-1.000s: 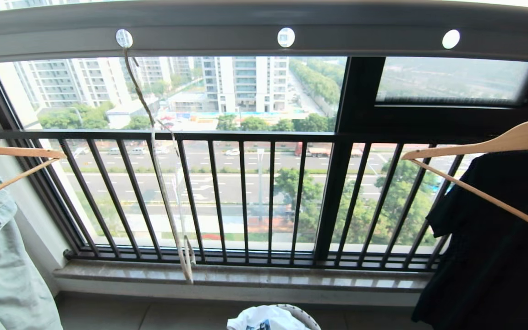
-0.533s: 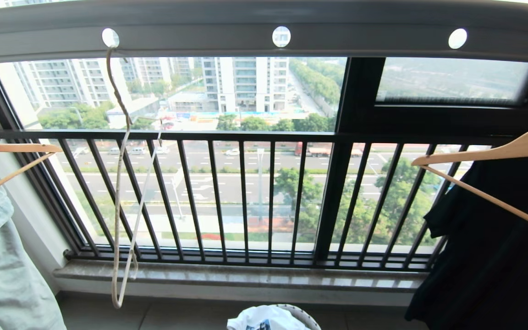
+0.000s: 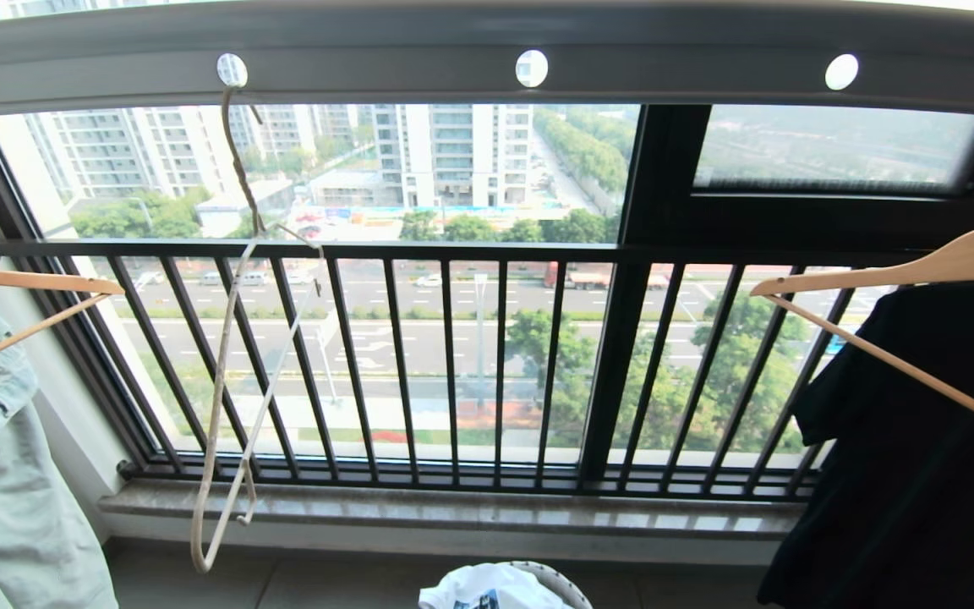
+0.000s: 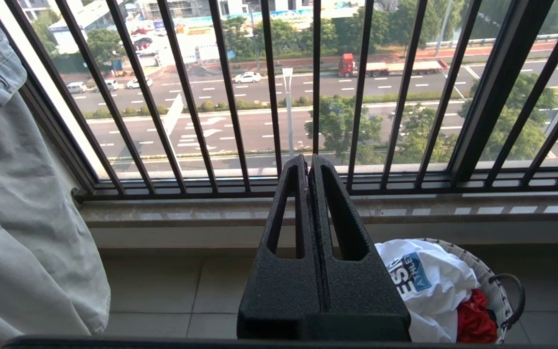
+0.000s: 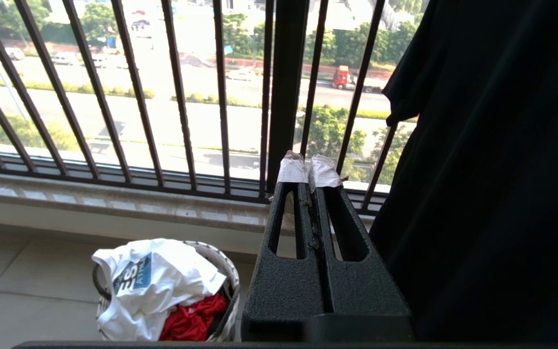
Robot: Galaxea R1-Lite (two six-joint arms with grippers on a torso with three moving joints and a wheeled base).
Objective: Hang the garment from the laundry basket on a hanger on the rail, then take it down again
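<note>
Grey rail (image 3: 487, 59) up top. Cream wire hanger (image 3: 229, 338) hooked in rail hole, bare, tilted. White T-shirt (image 5: 153, 281) bunched in laundry basket (image 5: 223, 286) on floor. Left end effector (image 4: 309, 165) squeezed tight, holding nothing. Right end effector (image 5: 309, 172) same.

White garment (image 5: 162, 281) with navy-and-white print, beside red cloth (image 5: 192, 317); white basket (image 4: 489, 281), seemingly black-patterned; cream hanger (image 3: 221, 406)
</note>
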